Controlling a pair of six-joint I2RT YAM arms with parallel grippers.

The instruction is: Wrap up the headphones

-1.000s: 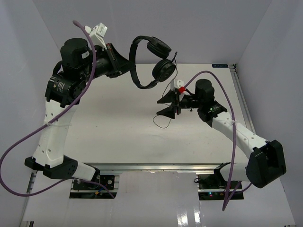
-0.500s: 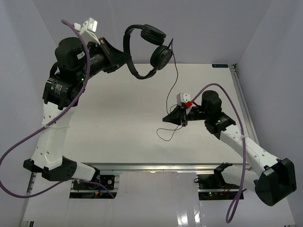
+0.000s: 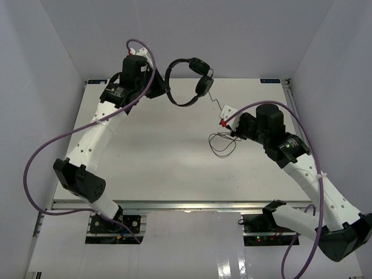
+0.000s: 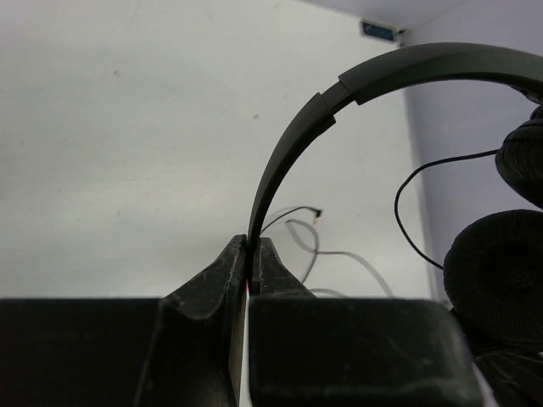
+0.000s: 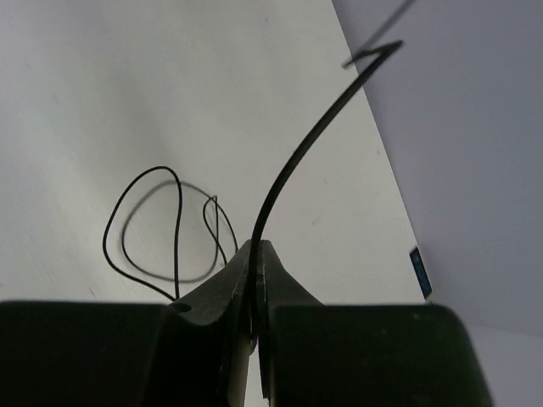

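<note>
The black headphones [image 3: 187, 81] hang in the air over the back of the table. My left gripper [image 3: 161, 88] is shut on their thin headband [image 4: 288, 144], which rises from between the jaws [image 4: 251, 254]; the padded earcups [image 4: 496, 271] hang at the right. The thin black cord [image 3: 215, 104] runs from the lower earcup down to my right gripper [image 3: 232, 128], which is shut on it. In the right wrist view the cord [image 5: 297, 161] rises from the closed jaws [image 5: 256, 259]. The rest of the cord hangs in loose loops [image 3: 222, 145] above the table.
Thick purple robot cables [image 3: 43, 151] arc beside both arms. The white table [image 3: 157, 157] has walls left, back and right, and a rail along its right edge [image 3: 296, 116]. A small blue label [image 3: 268, 81] sits at the back right.
My left arm has come down lower, carrying the headphones with it. My right gripper has moved right and back with the cord, and the loose loops have shifted right.
</note>
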